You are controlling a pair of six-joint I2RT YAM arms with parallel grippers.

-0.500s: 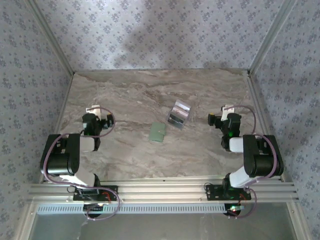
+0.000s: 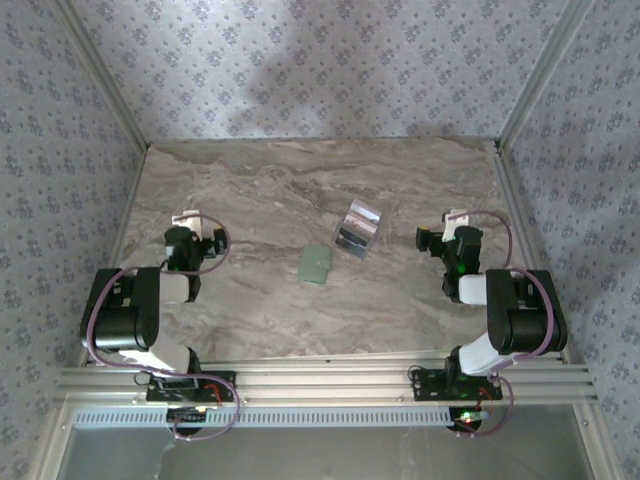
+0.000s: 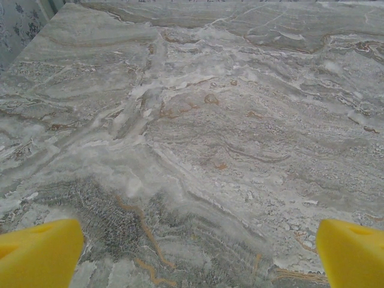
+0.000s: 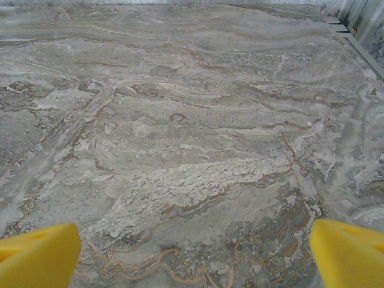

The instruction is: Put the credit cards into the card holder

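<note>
Shiny cards point(image 2: 357, 228) overlap beside the holder point(image 2: 316, 264). Both the left fingers point(image 3: 36, 255) and right fingers point(image 4: 348, 252) stand released. A pinch may lift several cards together.

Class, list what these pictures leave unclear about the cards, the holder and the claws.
Cards: top view, too small and glossy to count or see overlaps.
Card holder: top view, too small to find its opening.
Left claw and right claw: wrist views, fingers cut off by the bottom edge.
</note>
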